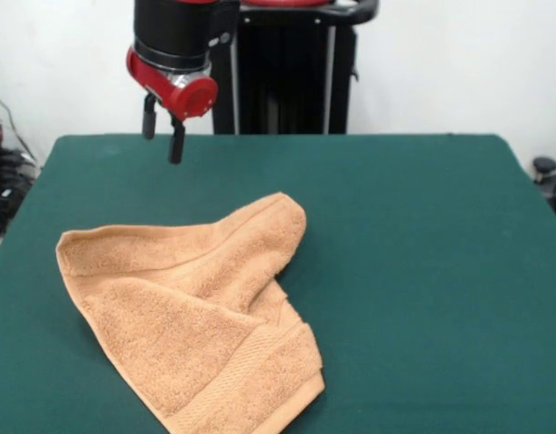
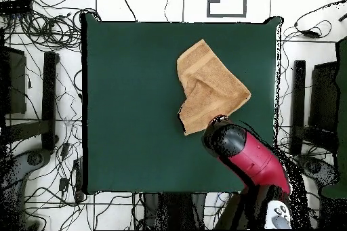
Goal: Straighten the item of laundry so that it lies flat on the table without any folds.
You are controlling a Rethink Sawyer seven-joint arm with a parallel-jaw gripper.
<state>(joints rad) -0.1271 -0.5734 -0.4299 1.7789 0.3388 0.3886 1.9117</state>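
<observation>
The item of laundry [image 1: 187, 316], an orange-tan terry towel, lies crumpled on the left near part of the green table [image 1: 422, 271]. One part is folded over the rest, with a raised ridge running toward its far right corner. A woven border band shows at its near edge. My gripper [image 1: 162, 147] hangs in the air beyond the towel's far left edge, open and holding nothing. In the overhead view the towel [image 2: 207, 86] lies right of the table's [image 2: 129, 106] middle. There the red arm [image 2: 247, 157] covers the gripper.
Tangled cables [image 2: 47, 32] and black equipment [image 2: 49, 93] lie on the floor on both sides of the table. The towel's near corner reaches close to the table's front edge in the front view.
</observation>
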